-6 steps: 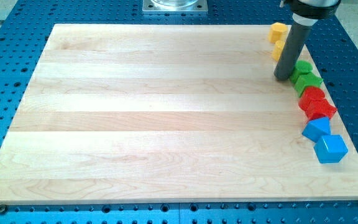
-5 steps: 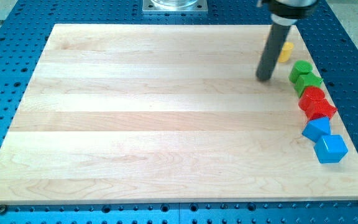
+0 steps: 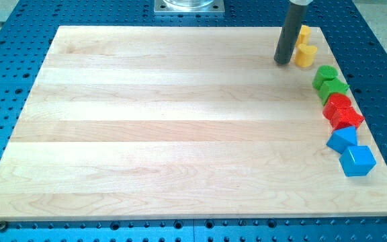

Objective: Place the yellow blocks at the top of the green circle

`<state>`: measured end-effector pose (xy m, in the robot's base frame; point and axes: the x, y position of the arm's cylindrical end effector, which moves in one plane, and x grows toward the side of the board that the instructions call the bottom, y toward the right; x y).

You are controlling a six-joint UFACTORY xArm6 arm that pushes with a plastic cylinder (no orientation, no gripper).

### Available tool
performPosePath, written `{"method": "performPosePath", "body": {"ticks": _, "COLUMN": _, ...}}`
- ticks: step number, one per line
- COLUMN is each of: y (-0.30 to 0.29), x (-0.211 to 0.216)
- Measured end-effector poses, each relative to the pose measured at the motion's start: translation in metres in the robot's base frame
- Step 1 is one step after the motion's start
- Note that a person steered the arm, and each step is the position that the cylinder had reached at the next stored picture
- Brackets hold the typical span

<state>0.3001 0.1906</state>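
Judging progress from the upper right of the frame: both yellow blocks sit above the green circle point(image 3: 326, 72), so the arrangement looks close to what the task asks. The lower yellow block point(image 3: 305, 56) lies up and to the left of the green circle, with a small gap of bare board between them (not touching, as far as I can tell). The upper yellow block point(image 3: 304, 32) is just above the lower one, partly hidden behind the rod, so its shape cannot be made out fully.

What is left, in my estimate: the yellow pair sits slightly left of the circle's line, so a small nudge toward the right might still be wanted; otherwise the placement reads as nearly done.

My tip point(image 3: 283, 62) rests on the wooden board point(image 3: 166, 134), just beside the left face of the lower yellow block, touching or very nearly so. No jaws exist on this rig; the rod holds nothing and can only push.

Other blocks form a column down the right edge of the board: green block point(image 3: 333, 88) below the circle, red circle point(image 3: 337, 103), red block point(image 3: 345, 118), blue block point(image 3: 343, 139), blue cube point(image 3: 357, 160). All appear undisturbed and well clear of the tip.
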Motion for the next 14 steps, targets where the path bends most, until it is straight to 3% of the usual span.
{"method": "performPosePath", "body": {"ticks": 5, "y": 0.026, "x": -0.008}}
{"method": "performPosePath", "body": {"ticks": 8, "y": -0.016, "x": -0.088}}
{"method": "performPosePath", "body": {"ticks": 10, "y": 0.06, "x": -0.094}}
{"method": "performPosePath", "body": {"ticks": 14, "y": 0.077, "x": -0.104}}
